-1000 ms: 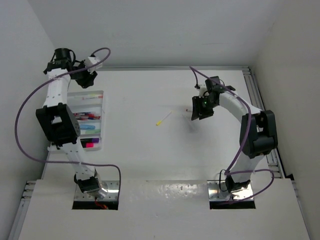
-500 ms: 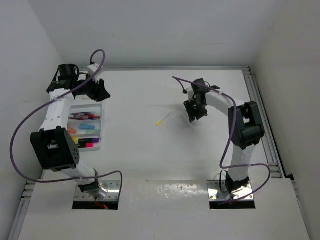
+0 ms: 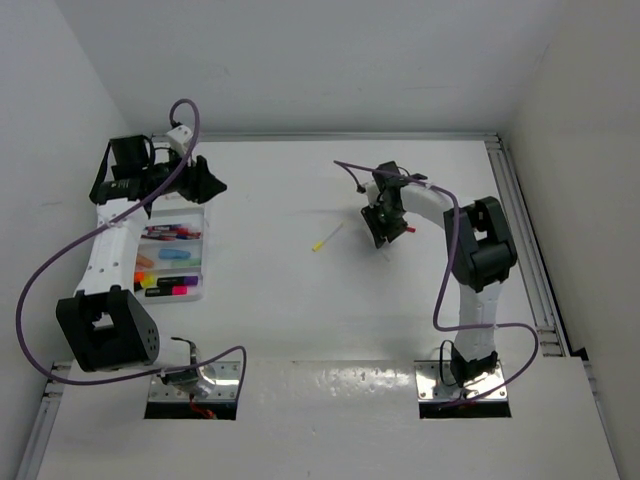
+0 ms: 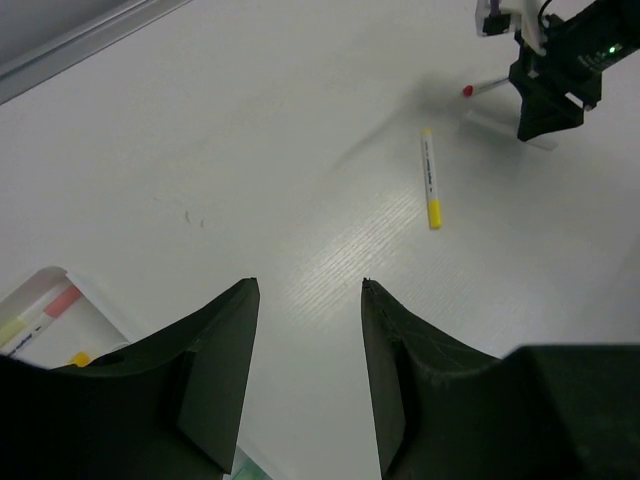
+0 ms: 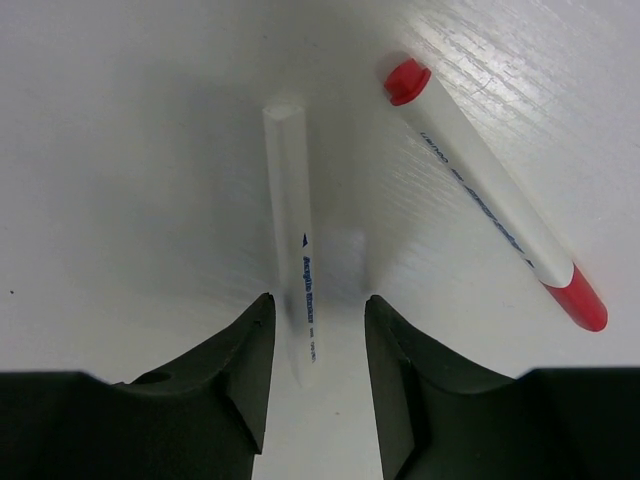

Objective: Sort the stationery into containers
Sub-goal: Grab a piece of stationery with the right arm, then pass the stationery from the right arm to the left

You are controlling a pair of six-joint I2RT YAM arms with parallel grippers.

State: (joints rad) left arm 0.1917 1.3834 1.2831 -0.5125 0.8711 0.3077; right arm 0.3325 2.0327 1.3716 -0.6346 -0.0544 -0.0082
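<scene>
Our right gripper (image 5: 316,305) hangs right of centre in the top view, jaws spread either side of the white pen (image 5: 290,200), with the red pen (image 5: 480,215) just beside it on the right. We should come straight down, keep the white pen centred and pinch its barrel alone, so the red one is not nudged. Our left gripper (image 4: 308,290), jaws spread and empty, hovers by the tray (image 3: 204,262) at the left; the yellow pen (image 3: 326,238) lies mid-table.

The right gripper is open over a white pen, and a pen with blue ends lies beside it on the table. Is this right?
Not quite. In the right wrist view the neighbouring pen has red ends, not blue. The rest holds: the right gripper is open over the white pen, and both pens lie on the table.
</scene>
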